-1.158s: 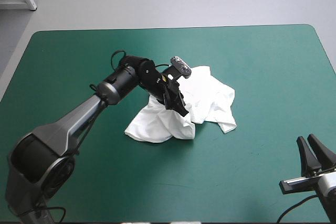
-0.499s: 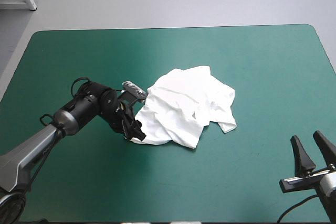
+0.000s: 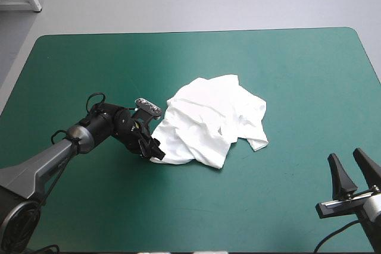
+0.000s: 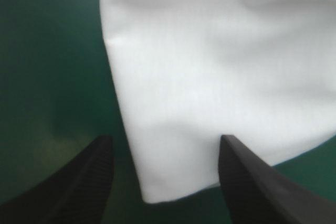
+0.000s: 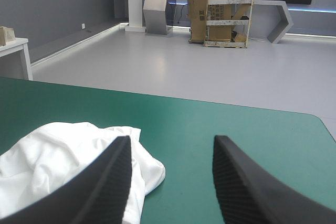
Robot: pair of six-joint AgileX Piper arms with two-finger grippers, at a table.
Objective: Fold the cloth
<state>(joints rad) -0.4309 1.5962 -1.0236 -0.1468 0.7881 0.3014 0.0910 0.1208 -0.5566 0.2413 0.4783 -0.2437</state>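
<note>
As wrist view shows, left gripper (image 4: pixel 165 137) straddles T-shirt (image 4: pixel 210 51).

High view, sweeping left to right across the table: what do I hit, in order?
Left claw, open at the heap's corner → T-shirt, a crumpled heap mid-table → right claw, open, well clear of the cloth.

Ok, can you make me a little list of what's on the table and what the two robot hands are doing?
table: teal-green cover
T-shirt: white, a crumpled heap near the table's middle
left gripper: open, down at the T-shirt's near left corner, which lies between its fingers
right gripper: open, by the table's near right corner, apart from the T-shirt
folding: not yet begun
</note>
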